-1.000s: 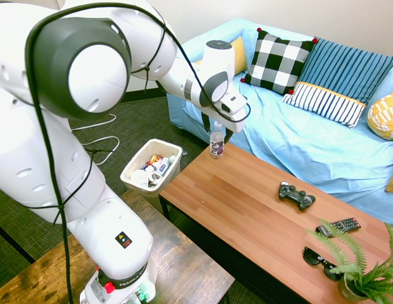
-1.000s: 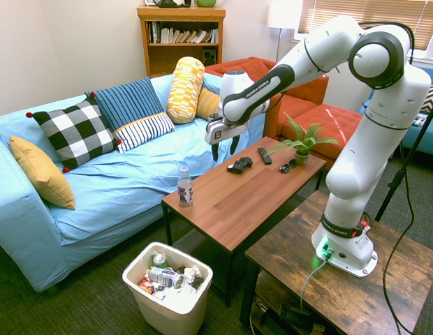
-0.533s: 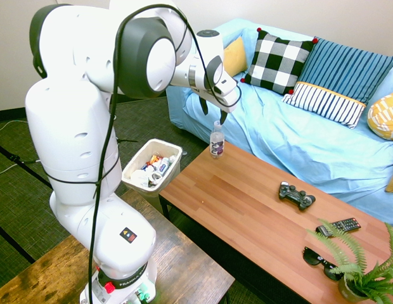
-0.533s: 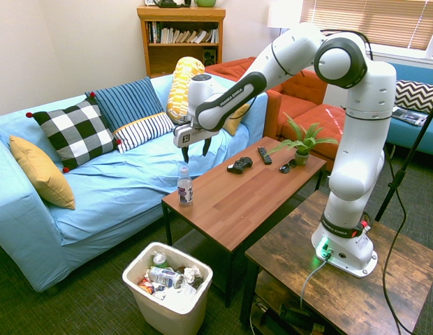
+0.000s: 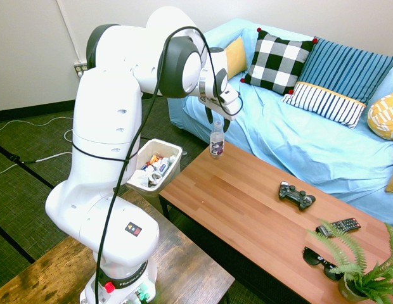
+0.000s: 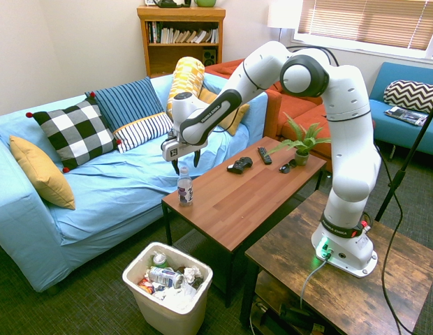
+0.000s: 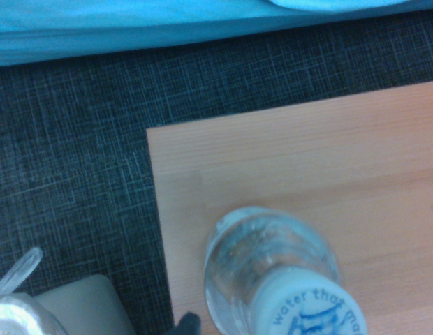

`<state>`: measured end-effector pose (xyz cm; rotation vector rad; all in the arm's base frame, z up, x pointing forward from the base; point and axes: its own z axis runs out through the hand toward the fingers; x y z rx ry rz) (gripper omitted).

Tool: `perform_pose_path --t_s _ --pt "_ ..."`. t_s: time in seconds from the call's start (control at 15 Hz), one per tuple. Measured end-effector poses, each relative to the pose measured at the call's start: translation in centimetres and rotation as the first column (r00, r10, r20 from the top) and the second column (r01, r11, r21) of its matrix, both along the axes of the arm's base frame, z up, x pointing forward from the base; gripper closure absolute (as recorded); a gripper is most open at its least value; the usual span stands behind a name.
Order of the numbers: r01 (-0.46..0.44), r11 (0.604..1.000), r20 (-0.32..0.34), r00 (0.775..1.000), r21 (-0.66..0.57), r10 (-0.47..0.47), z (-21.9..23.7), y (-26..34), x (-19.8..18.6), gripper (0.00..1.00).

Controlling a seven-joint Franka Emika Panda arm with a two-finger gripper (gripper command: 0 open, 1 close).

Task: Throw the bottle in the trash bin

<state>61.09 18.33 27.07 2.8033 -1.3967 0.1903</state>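
Nearest in the second exterior view: trash bin [image 6: 167,296] on the floor, already part full of cans and crumpled paper, just off the near left corner of the coffee table [image 6: 251,192]. On that same corner, upright and close to the edge: bottle [image 6: 185,187], white cap up, dark label band around the middle. Directly above it, gripper [image 6: 184,162], fingers spread apart and pointing down, clear of the cap, holding nothing. From the wrist view, cap and shoulders of the bottle large and close, table corner and dark carpet beyond, a sliver of bin rim at the side. Farther along the table: game controller [image 6: 239,165], remote [image 6: 264,155], potted fern [image 6: 299,145]. Beyond, blue sofa [image 6: 105,188] with cushions.

Risks, as a judgement: light and tall, so likely to tip if one finger meets the cap or shoulder first on the descent; so near the edge that a topple could send it to the floor beside the bin. Smooth plastic apt to slip under a high or shallow grasp.
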Motion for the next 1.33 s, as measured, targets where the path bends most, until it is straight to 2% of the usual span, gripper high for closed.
perform_pose_path --t_s 0.13,0.2,1.0,1.33 --pt "0.009 1.000 -0.014 1.000 -0.002 -0.009 -0.7 -0.1 0.5 0.00" --pt "0.010 1.000 -0.020 1.000 -0.002 -0.010 -0.9 0.0 0.6 1.00" --pt "0.026 1.000 -0.049 0.998 0.007 -0.025 -1.0 0.2 1.1 1.00" --pt "0.046 0.999 -0.086 0.995 0.013 -0.045 -1.3 -0.4 2.0 1.00"
